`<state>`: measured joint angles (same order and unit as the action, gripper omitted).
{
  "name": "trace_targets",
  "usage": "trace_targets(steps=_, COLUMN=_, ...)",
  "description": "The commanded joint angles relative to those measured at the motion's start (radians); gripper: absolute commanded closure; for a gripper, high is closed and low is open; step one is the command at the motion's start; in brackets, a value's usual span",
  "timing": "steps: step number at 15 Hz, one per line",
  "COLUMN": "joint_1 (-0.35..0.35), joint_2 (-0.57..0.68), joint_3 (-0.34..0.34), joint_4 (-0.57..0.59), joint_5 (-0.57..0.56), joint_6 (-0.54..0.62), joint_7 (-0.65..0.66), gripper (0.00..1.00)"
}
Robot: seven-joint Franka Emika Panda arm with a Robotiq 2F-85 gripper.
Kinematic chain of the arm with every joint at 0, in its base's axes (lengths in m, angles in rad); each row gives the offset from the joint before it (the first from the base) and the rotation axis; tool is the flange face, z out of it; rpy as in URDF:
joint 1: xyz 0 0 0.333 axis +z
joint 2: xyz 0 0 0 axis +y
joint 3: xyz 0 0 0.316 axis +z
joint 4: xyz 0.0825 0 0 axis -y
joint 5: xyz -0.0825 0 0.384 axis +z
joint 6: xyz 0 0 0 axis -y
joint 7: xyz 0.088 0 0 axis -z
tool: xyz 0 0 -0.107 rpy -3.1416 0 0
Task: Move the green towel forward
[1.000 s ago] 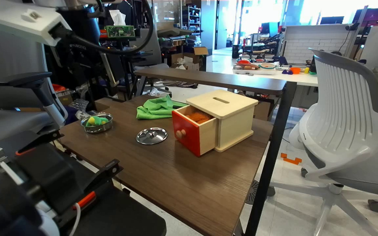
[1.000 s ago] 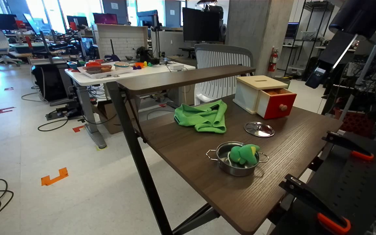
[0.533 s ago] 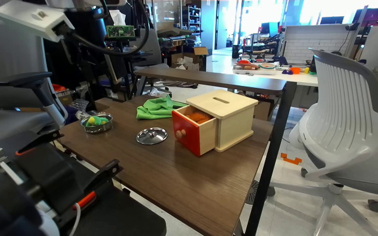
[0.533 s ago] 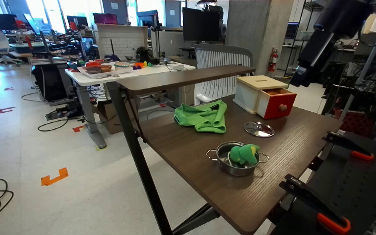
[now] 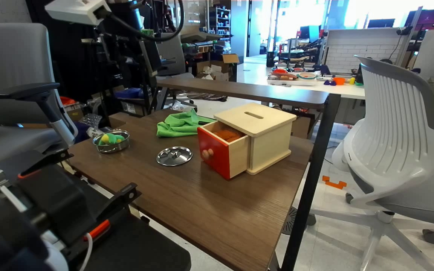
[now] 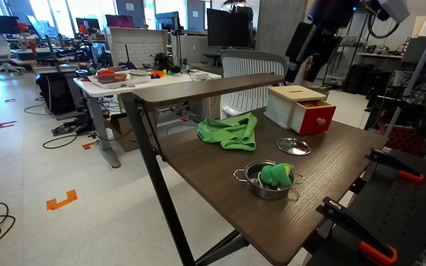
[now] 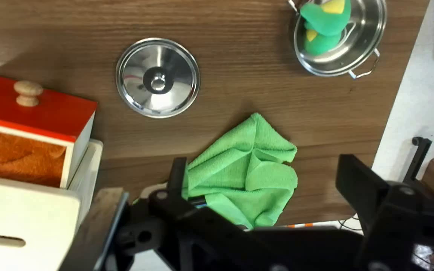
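The green towel lies crumpled on the brown table, beside the wooden box. It also shows in an exterior view and in the wrist view. A dark thing with a blue edge sits at its side, partly under a fold. My gripper is open and empty, well above the table. In the wrist view the gripper has its fingers wide apart, with the towel below and between them. The left finger hides a little of the towel's edge.
A wooden box with a red-fronted drawer pulled out stands beside the towel. A metal lid and a pot holding a green toy are on the table. A raised shelf runs along the far side.
The arm has swung over the table, rightward in an exterior view and leftward and up in an exterior view. Both fingers now show apart. The towel and the other objects have not moved.
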<state>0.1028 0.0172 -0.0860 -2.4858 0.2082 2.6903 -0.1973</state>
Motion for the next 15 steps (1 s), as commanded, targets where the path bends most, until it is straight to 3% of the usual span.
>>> trace_targets(steps=1, joint_1=-0.043, joint_2=0.098, joint_3=0.037, joint_4=0.170, joint_5=-0.099, joint_6=-0.067, joint_7=0.073, gripper=0.00)
trace_targets(steps=7, joint_1=-0.070, joint_2=0.320, joint_3=0.080, joint_4=0.403, joint_5=-0.082, joint_6=-0.074, joint_7=0.063, gripper=0.00)
trace_targets(steps=15, joint_1=-0.065, joint_2=0.602, joint_3=0.107, joint_4=0.625, joint_5=-0.099, joint_6=-0.058, joint_7=0.134, gripper=0.00)
